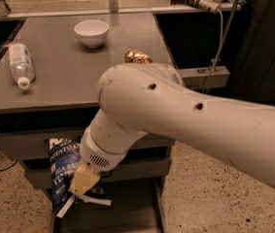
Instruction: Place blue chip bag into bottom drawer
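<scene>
One bowl (91,32), one bottle (19,64) and one gold can (137,56) sit on the desk (78,81); below its front edge, the gripper (82,203) pinches the one blue chip bag (59,171), which touches it.

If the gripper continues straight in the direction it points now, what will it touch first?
Probably the floor of the open bottom drawer, below the gripper, which points down and holds the blue chip bag before the upper drawer fronts. Depth is unclear.
</scene>
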Available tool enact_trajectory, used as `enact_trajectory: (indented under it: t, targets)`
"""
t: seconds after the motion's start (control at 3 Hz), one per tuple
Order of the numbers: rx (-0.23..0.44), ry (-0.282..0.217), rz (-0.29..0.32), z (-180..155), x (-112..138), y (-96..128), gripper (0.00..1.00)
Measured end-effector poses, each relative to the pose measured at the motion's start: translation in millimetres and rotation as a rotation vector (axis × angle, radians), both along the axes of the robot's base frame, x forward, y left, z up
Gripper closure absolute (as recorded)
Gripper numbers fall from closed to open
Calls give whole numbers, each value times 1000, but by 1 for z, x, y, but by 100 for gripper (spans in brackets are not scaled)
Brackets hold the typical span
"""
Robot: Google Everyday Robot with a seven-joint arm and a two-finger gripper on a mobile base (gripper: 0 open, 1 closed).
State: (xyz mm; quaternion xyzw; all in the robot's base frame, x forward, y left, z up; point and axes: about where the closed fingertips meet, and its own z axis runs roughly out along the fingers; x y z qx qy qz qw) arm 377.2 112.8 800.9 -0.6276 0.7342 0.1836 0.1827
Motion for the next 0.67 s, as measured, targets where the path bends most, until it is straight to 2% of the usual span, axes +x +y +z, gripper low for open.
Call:
enact_trajectory:
  t: [0.33,0.67]
  targets:
    - [23,127,-13,-45,-46,13,100]
    - [20,258,-7,-95,-78,25,100]
